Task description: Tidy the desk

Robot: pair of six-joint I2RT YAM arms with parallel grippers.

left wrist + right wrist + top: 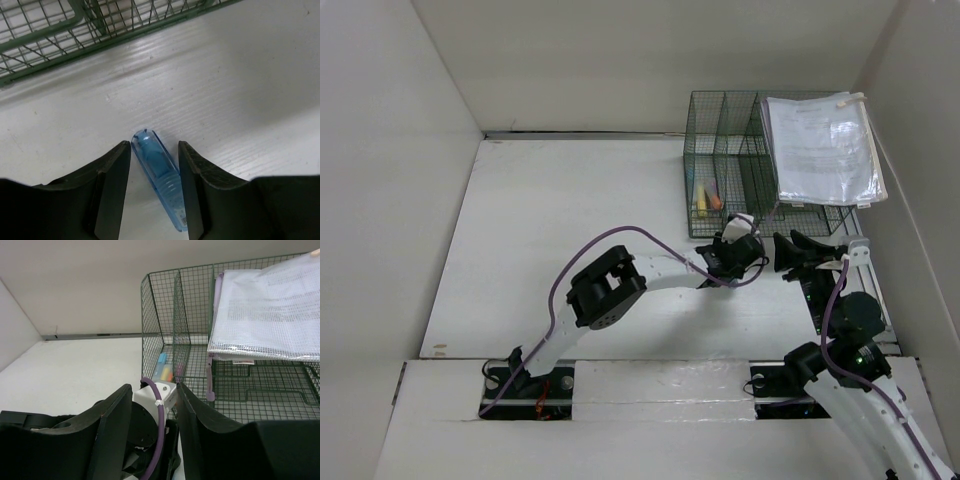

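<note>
**Q:** Top view: what is marked?
**A:** The desk [570,200] is a white top between white walls, and it lies under both my arms. A green wire-mesh organizer [720,160] stands at its far right. A clear pouch of papers [825,150] lies tilted over the organizer's right part, and markers [708,195] sit in its leftmost compartment. My left gripper [745,233] is low, just in front of the organizer. My right gripper [790,243] is just beside it, fingers spread.

**Q:** Left wrist view?
**A:** My left gripper [154,145], jaws apart, straddles a translucent blue pen-like item [159,175] lying on the desk [240,90]. Bare desk shows between the item and one finger, so the item is not clamped. The organizer's base [50,40] crosses the top edge.

**Q:** Right wrist view?
**A:** My right gripper [152,387] is open and holds nothing. Between its fingers show my left arm's white wrist [150,400] and a purple cable [159,425]. Beyond stand the organizer [160,315] and the pouch [265,310], with the desk [75,370] stretching to the left.
</note>
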